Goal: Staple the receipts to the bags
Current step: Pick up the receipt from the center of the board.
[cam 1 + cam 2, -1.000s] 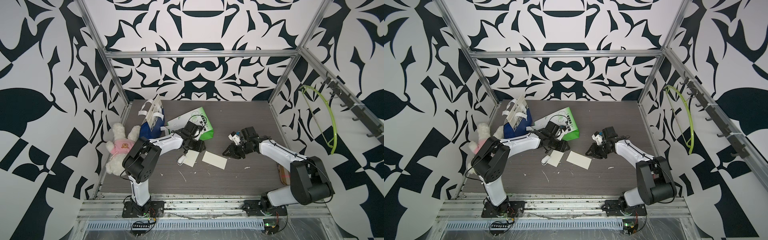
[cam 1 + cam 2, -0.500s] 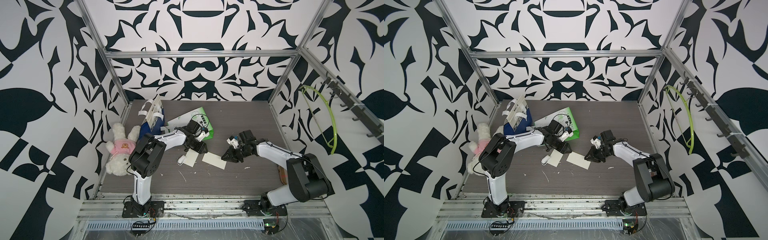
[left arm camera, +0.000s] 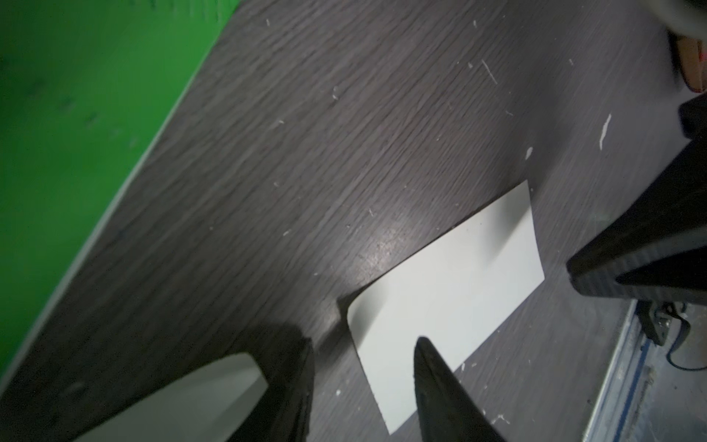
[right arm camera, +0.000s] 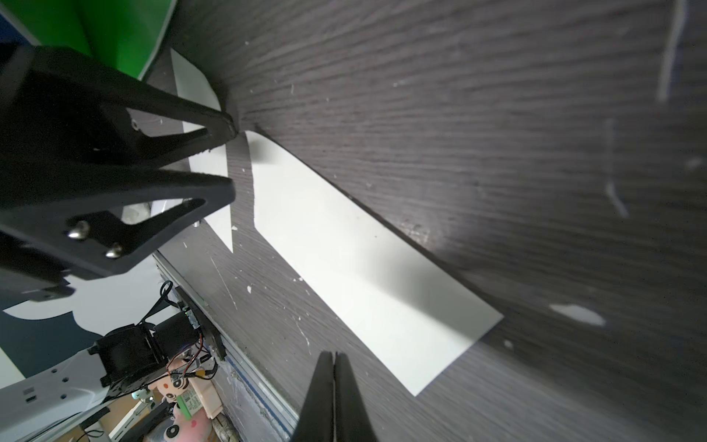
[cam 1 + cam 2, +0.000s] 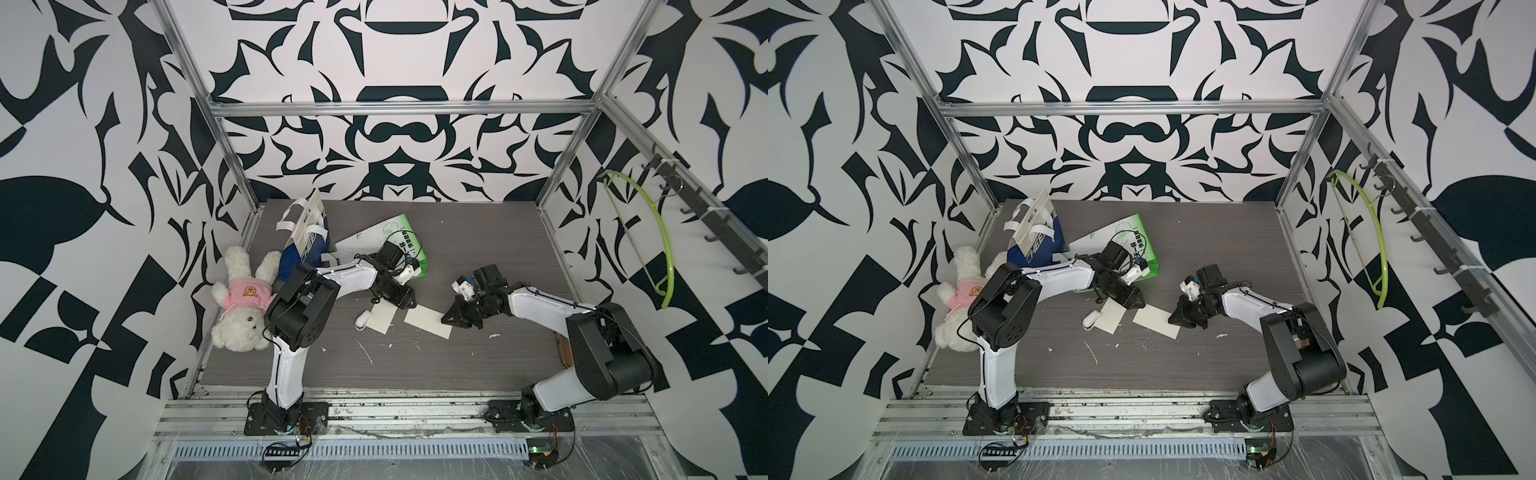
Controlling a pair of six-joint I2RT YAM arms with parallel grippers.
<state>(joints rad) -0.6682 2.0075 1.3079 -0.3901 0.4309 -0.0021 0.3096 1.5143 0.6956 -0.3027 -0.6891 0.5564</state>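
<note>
Within black-and-white patterned walls, your dark wood-grain tabletop [image 5: 498, 249] holds two cream paper receipts [image 5: 384, 322] lying flat mid-table. Your right gripper [image 4: 333, 358] has its jaws pressed together on nothing, tips just beside the right receipt [image 5: 428, 323]; a second ago they stood apart, farther right. Your left gripper [image 3: 363, 344] keeps its jaws partly apart, straddling the gap between both slips. The white-and-green paper bag [image 5: 374, 243] lies flat on its far side, the navy-and-white paper bag [image 5: 305, 249] further left; their insides are hidden.

Left receipt [image 5: 384, 322] and right receipt [image 5: 428, 323] lie side by side before the bags [image 5: 361, 245].
</note>
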